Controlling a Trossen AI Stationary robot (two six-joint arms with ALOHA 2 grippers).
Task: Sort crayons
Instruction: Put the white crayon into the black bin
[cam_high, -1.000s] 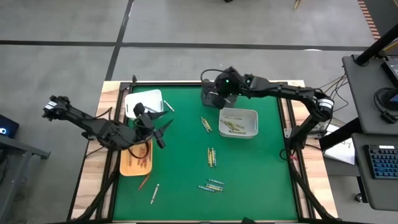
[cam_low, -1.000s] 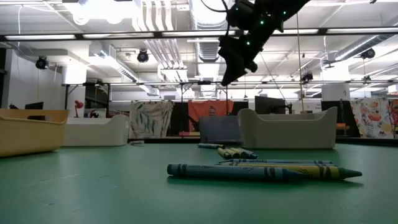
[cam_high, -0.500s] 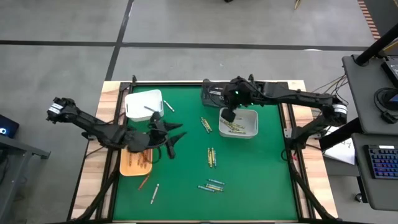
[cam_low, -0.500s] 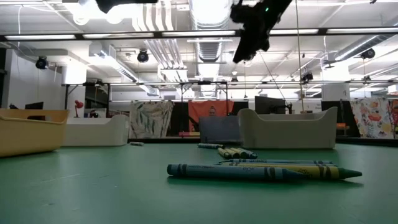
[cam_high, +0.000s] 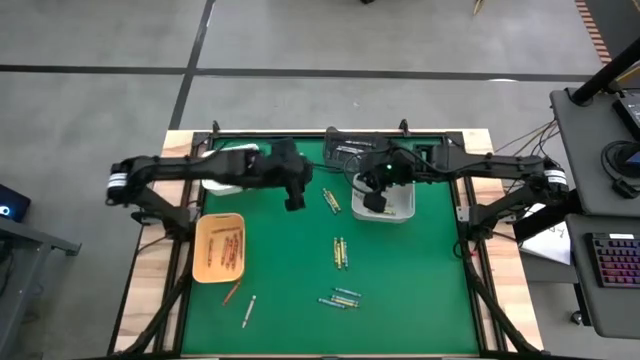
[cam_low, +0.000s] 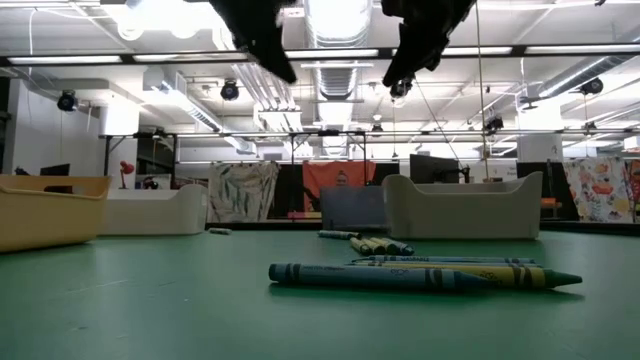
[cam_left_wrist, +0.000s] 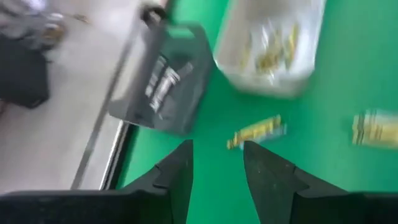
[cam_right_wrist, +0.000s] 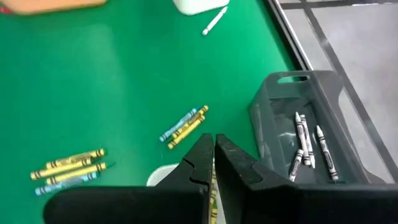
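High view: the left gripper (cam_high: 295, 199) hangs over the green mat (cam_high: 400, 280) toward its far side, at about 11 o'clock from the mat's middle, with the arm reaching in from 9 o'clock. In the left wrist view its fingers (cam_left_wrist: 180, 171) stand apart with a clear gap and nothing between them; a small yellow clump (cam_left_wrist: 256, 132) lies on the mat just past the tips. The right gripper (cam_high: 372, 200) sits above the white bin (cam_high: 408, 200), at about 1 o'clock from the middle. Its fingers (cam_right_wrist: 200, 163) are pressed together, and I cannot tell whether anything is pinched between them.

The crayons (cam_high: 341, 252) are spread in several places. One group lies near the mat's middle, another clump (cam_high: 340, 298) at about 6 o'clock, and a short group of three between the two grippers. A few more rest at 7 o'clock near the mat's edge. Yellow ones lie in the white bin, reddish ones in the tan tray (cam_high: 203, 262) at 9 o'clock, and white ones in the dark bin (cam_right_wrist: 323, 99) at 12 o'clock, seen best from the right wrist. A second white bin (cam_high: 232, 163) sits at 10 o'clock, partly under the left arm, with a loose white crayon (cam_right_wrist: 214, 20) beside it.

Low view: blue and yellow crayons (cam_low: 420, 274) lie close in front.
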